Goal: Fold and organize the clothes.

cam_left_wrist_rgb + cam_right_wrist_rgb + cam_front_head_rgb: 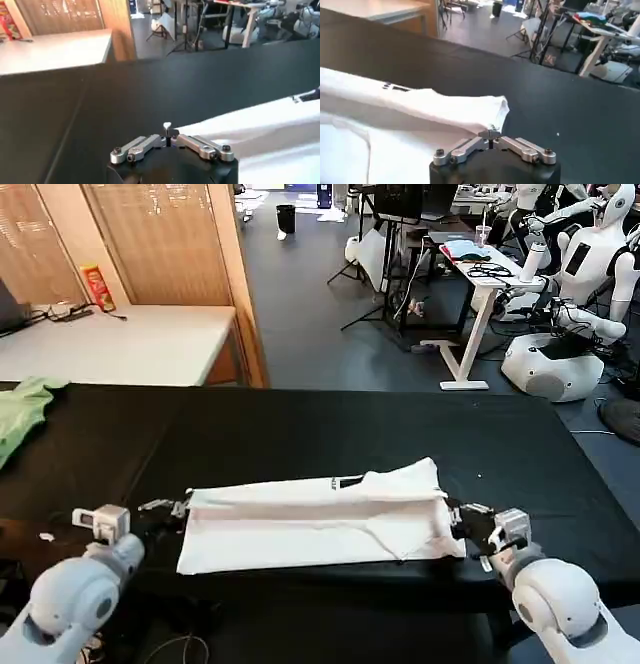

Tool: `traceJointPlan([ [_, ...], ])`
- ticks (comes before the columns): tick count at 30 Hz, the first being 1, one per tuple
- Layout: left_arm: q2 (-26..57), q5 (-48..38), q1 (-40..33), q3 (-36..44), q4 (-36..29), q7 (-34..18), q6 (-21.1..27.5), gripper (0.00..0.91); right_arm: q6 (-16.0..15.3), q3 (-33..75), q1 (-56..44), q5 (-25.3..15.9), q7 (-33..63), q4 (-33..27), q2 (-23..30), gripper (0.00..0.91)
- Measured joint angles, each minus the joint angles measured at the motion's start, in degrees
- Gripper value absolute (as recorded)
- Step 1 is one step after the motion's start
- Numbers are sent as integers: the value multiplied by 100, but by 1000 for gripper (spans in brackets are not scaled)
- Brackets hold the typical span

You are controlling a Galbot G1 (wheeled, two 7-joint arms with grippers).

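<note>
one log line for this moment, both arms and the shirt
white cotton T-shirt: folded lengthwise into a band on black table | left tool: shut at shirt's left end | right tool: shut at right end | green cloth: far left

- Your left arm reaches in low from the near left corner of the table, forearm roughly level, wrist pointing inward along the near edge.
- Your left gripper (170, 507) sits near that edge with its fingers pinched together at the tips.
- Your right arm mirrors it from the near right corner.
- Your right gripper (462, 517) sits low by the near edge, fingers (492, 134) drawn together.
</note>
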Motion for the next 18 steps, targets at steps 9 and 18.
traceJointPlan([
  [9, -242, 520, 477, -41, -66, 41, 69, 878, -138, -19, -237, -238, -25, 165, 22, 107],
  [18, -274, 507, 690, -187, -281, -38, 296, 878, -335, 273, -706, -168, -5, 581, 12, 878],
])
